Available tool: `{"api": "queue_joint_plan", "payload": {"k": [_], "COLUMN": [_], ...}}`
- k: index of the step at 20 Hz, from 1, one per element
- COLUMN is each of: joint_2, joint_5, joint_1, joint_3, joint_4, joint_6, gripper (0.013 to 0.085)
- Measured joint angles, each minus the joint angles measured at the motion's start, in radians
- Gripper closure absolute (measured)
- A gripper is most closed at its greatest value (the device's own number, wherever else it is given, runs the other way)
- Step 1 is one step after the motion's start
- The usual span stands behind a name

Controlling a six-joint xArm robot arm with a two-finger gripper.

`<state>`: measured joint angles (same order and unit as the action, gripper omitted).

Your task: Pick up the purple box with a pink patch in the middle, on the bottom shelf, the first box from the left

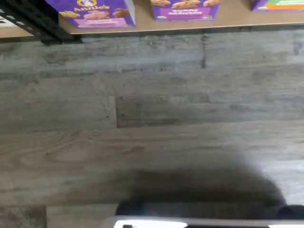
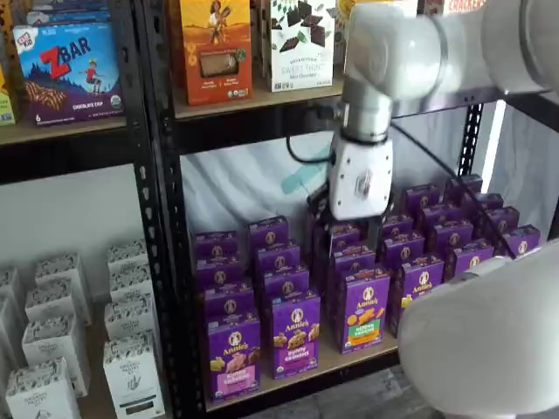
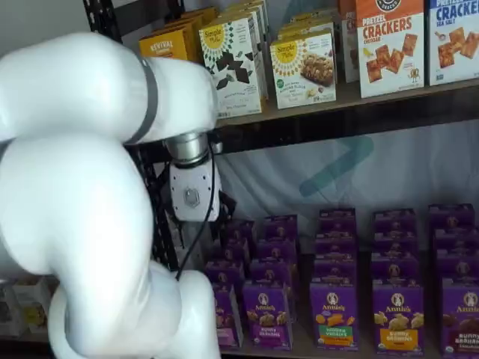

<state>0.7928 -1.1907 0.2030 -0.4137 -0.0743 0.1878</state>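
The purple box (image 2: 232, 356) stands upright at the left end of the front row on the bottom shelf (image 2: 306, 375), beside another Annie's carton (image 2: 295, 334). The hand (image 2: 360, 179) hangs over the floor in front of the shelf, touching nothing; its fingers are hidden, though it reads as released.

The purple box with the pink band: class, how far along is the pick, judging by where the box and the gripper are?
Done: nothing that shows; the purple box stands upright at the front of the bottom shelf. In hand: the gripper hangs over the floor in front of the shelf, well clear of that box; its fingers are hidden, so open or shut cannot be read. Left: reach the box, grip it and lift it out.
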Motion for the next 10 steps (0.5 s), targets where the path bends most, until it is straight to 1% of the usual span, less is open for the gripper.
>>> {"api": "queue_joint_plan", "payload": {"k": [2,4,6,10], "joint_2": [-0.04,-0.094,-0.15,-0.278], "joint_5": [0.081,0.141,0.22,0.42], "joint_1": [0.018,0.036,0.059,0.111], "joint_3": [0.039,0.061,0.087,0.133], "joint_4": [-0.002,-0.003,-0.003,0.002], "joint_6": [0.012,0.025,0.043,0.085], "gripper": [0.013,0.013,0.013,0.013]}}
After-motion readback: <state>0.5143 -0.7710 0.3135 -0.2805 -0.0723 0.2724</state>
